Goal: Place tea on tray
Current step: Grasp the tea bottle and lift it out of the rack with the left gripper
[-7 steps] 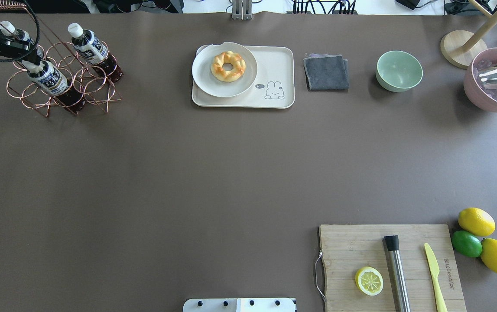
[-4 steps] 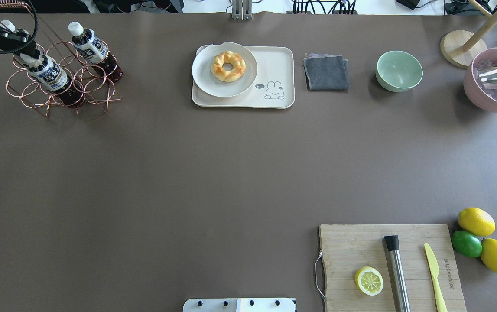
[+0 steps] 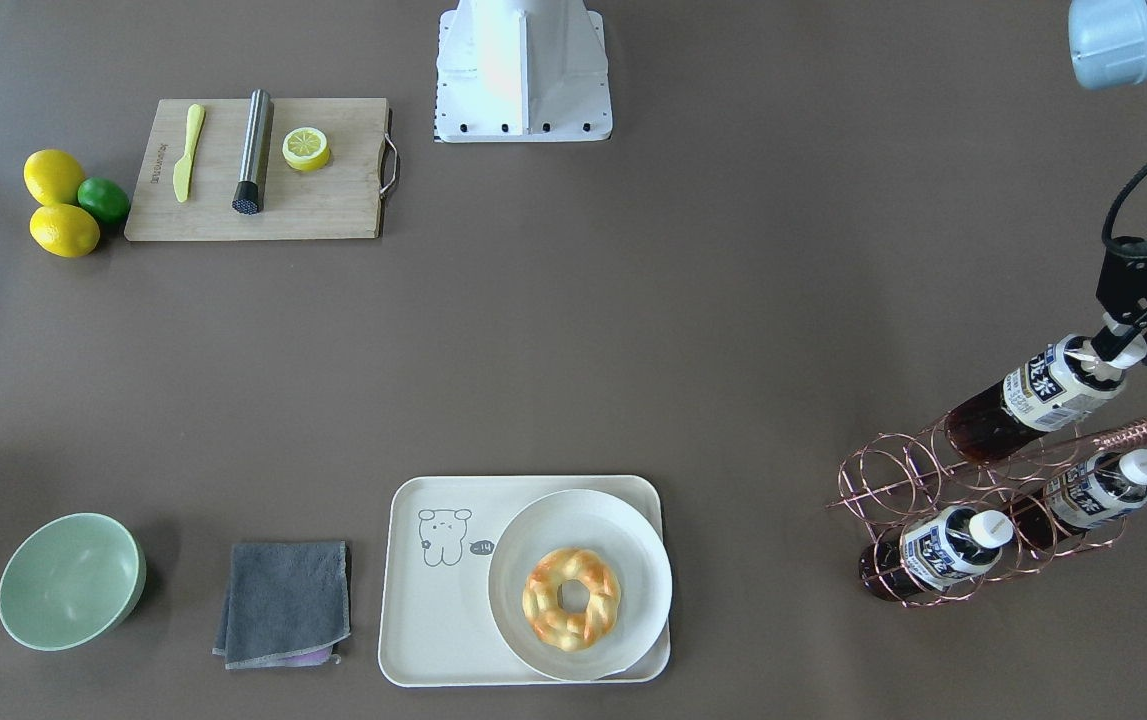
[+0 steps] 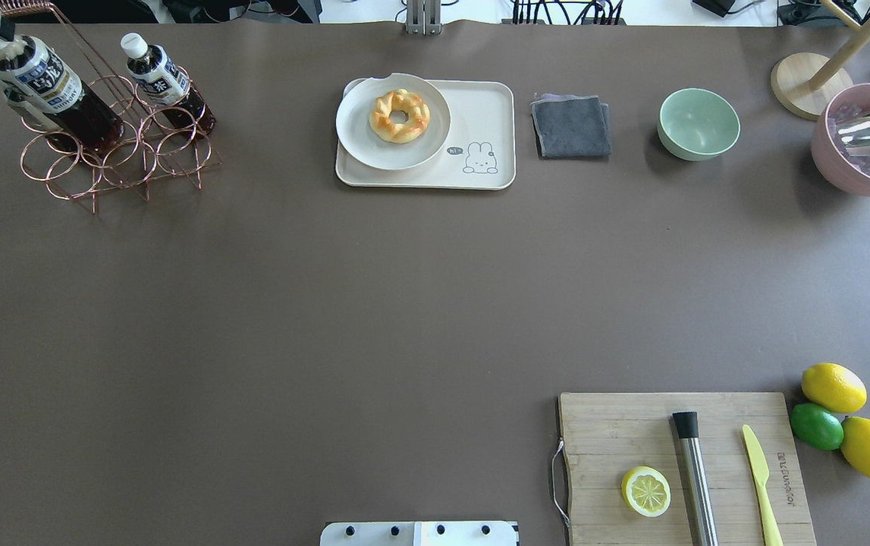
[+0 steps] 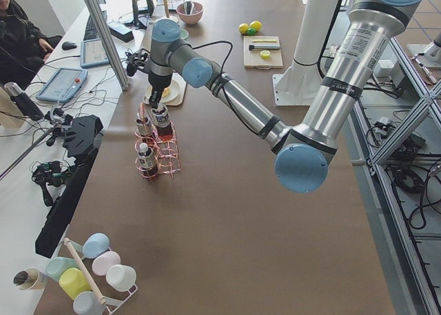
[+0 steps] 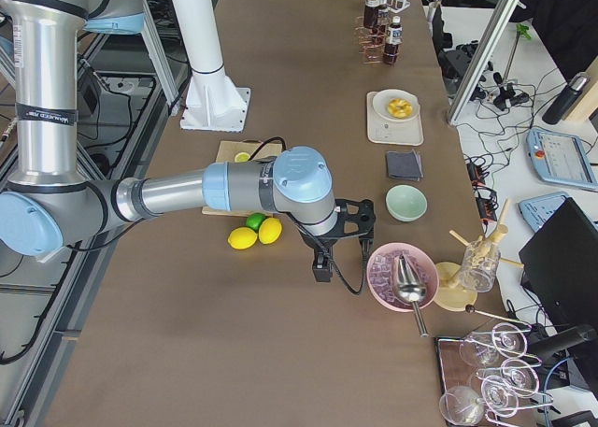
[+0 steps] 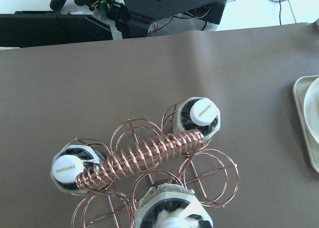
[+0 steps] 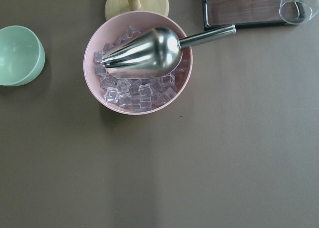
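My left gripper (image 3: 1120,347) is shut on the white cap of a tea bottle (image 3: 1033,395) and holds it above the copper wire rack (image 3: 943,480). The same bottle (image 4: 48,87) shows at the far left of the overhead view, and its top (image 7: 172,213) at the bottom of the left wrist view. Two more tea bottles (image 3: 948,548) (image 3: 1093,488) stand in the rack. The cream tray (image 4: 484,114) lies at the far middle and carries a round plate (image 4: 359,144) with a doughnut (image 4: 400,115). My right gripper (image 6: 327,259) hovers near the pink bowl; I cannot tell its state.
A grey cloth (image 4: 571,125) and a green bowl (image 4: 698,123) lie right of the tray. A pink bowl of ice with a metal scoop (image 4: 867,140) is at the far right. A cutting board (image 4: 609,432) with a lemon half, a muddler and a knife is near right.
My left gripper has lifted the tea bottle up out of the rack. The rack has shifted slightly. The other two bottles stay in it.
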Controlling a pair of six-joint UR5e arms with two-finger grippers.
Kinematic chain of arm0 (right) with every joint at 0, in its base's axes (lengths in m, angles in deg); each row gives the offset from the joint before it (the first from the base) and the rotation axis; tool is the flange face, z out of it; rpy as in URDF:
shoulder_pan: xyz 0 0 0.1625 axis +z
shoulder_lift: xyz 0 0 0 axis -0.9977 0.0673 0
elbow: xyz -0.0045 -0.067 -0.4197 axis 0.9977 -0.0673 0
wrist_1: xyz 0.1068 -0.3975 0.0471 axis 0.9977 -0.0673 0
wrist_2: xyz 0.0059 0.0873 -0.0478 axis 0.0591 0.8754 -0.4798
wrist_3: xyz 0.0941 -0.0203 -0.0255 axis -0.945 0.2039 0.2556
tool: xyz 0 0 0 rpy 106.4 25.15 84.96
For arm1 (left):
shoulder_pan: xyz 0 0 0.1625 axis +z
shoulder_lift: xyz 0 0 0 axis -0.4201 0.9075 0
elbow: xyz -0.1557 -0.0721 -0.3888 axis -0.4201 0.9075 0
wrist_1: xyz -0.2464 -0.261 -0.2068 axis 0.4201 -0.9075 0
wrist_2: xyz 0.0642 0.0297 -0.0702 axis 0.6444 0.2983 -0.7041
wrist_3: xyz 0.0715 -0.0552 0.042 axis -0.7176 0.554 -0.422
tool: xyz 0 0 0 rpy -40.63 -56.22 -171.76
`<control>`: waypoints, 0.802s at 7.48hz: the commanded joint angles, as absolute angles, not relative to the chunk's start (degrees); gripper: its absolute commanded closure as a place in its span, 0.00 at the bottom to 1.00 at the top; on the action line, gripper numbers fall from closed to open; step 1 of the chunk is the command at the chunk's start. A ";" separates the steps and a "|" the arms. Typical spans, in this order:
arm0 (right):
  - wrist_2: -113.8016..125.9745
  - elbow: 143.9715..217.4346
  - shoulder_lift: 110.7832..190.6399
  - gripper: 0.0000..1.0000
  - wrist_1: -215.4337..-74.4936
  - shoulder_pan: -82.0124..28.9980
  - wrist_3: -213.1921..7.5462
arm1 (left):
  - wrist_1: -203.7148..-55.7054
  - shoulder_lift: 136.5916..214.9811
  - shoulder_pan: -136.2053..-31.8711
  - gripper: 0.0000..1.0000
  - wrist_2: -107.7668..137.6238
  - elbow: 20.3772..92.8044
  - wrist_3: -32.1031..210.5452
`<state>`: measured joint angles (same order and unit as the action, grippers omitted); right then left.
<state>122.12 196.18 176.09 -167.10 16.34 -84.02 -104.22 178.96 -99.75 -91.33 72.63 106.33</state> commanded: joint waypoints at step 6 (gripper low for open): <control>122.46 196.17 177.41 0.00 -167.09 16.34 -83.86 | -82.60 189.99 -85.65 1.00 -83.75 92.45 123.90</control>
